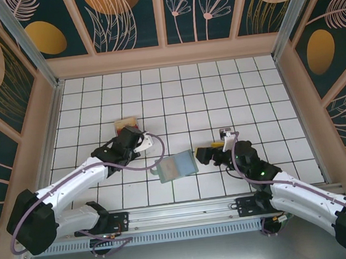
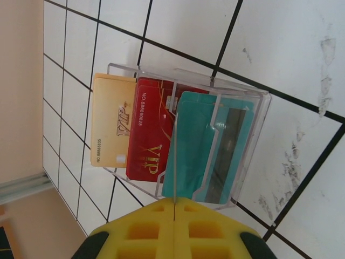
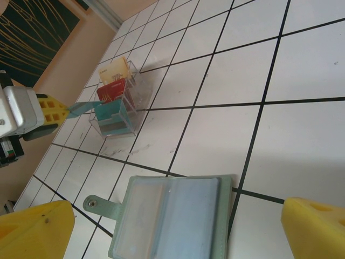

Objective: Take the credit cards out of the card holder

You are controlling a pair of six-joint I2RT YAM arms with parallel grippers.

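A flat surface of white square tiles with thin dark grout lines (image 1: 218, 87) is boxed in on three sides by dark teal wall panels (image 1: 127, 17) printed with pale peach and ochre leaves and flowers and framed in beige strips. Silver aluminium posts (image 1: 21, 40) stand at the back corners. Grey scuff marks (image 2: 294, 172) smudge some tiles. The light is even and soft.

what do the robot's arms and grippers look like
The left arm and right arm have white shells with black joints, each trailed by a mauve cable. The gripper fingers are yellow and blocky, with square recesses.
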